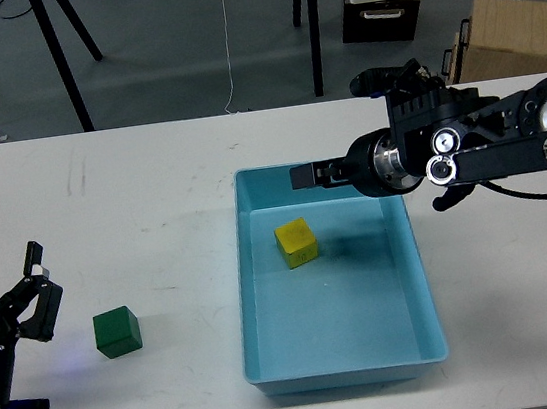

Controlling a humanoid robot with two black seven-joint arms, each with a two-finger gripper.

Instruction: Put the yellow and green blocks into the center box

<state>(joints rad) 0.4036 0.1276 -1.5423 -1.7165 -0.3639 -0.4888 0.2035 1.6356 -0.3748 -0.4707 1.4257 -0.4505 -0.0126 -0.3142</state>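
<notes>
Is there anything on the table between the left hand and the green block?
No. In the head view, only bare white table lies between the left hand and the green block; the two are apart.

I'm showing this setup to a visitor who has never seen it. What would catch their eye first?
Probably the light-blue tray in the middle of the white table, with the yellow block lying inside it near the far end. Above the tray's far edge reaches the right pincer, holding nothing. The green block sits alone on the table left of the tray, close to the left pincer.
</notes>
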